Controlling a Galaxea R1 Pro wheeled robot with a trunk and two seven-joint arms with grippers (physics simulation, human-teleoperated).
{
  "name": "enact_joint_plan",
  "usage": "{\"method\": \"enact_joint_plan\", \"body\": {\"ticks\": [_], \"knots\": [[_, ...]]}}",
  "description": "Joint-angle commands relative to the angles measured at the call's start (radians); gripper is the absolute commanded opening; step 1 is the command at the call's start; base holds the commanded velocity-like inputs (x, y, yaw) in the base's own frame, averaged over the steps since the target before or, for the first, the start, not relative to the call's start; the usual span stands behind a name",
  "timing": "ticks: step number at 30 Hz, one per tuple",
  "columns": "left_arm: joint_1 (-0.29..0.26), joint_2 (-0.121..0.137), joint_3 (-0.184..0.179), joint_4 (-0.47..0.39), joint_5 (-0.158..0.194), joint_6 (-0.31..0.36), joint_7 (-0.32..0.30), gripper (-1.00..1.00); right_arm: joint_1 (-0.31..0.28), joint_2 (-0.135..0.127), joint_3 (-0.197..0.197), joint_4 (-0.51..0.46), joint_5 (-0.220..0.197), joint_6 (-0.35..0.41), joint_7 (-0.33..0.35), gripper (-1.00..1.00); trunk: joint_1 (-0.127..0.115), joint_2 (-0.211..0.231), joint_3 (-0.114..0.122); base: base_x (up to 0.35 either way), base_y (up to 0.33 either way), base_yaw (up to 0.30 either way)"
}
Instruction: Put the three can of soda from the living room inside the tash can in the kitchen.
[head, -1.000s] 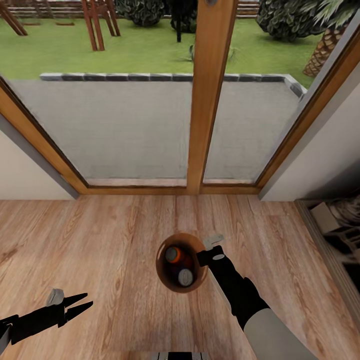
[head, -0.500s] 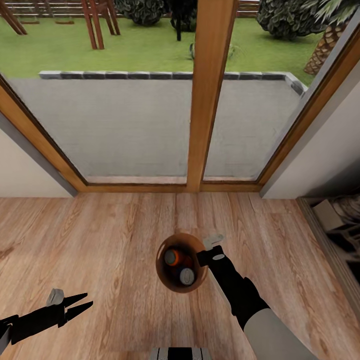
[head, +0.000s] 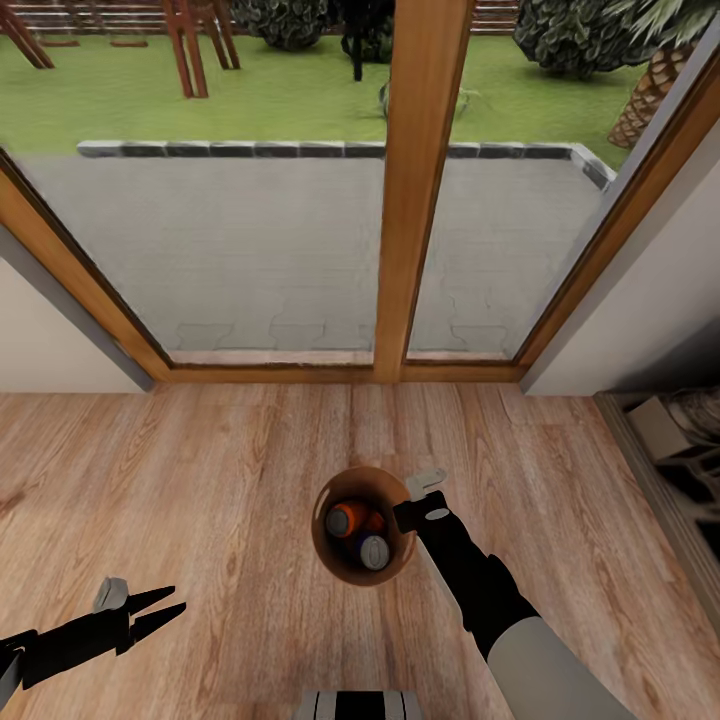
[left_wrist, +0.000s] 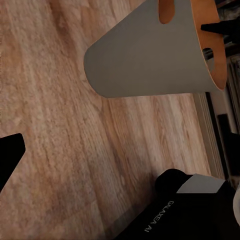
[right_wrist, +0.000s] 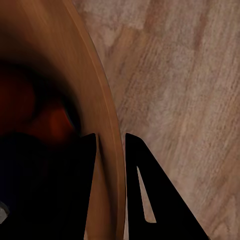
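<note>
Grained wood floor (head: 200, 480), round glossy copper bin (head: 330, 555) rim pinched by right tool (head: 408, 510), left tool (head: 165, 605) wide open

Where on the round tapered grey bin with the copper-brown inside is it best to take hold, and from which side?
At the thin upper rim of the round tapered grey bin, from above, one finger inside and one outside, as the right tool does. The body looks too wide.

Bare wood floor (head: 200, 480) lies open around the tash can (head: 330, 560), whose rim the right gripper (head: 408, 508) blocks on one side
</note>
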Motion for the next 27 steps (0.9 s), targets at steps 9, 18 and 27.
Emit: {"method": "enact_joint_plan", "body": {"ticks": [9, 18, 27], "knots": [[0.000, 0.000, 0.000, 0.000, 0.000, 0.001, 0.000, 1.00, 0.000, 0.000, 0.001, -0.001, -0.005, -0.001, 0.000, -1.00, 0.019, -0.035, -0.016, 0.000, 0.000, 0.000], [0.000, 0.000, -0.001, 0.000, 0.000, 0.002, 0.000, 1.00, 0.000, 0.000, 0.001, -0.001, -0.005, -0.001, 0.000, -1.00, 0.038, -0.070, -0.031, 0.000, 0.000, 0.000], [0.000, 0.000, -0.001, 0.000, 0.000, 0.002, 0.000, 1.00, 0.000, 0.000, 0.001, -0.001, -0.005, -0.001, 0.000, -1.00, 0.046, -0.084, -0.038, 0.000, 0.000, 0.000]]}}
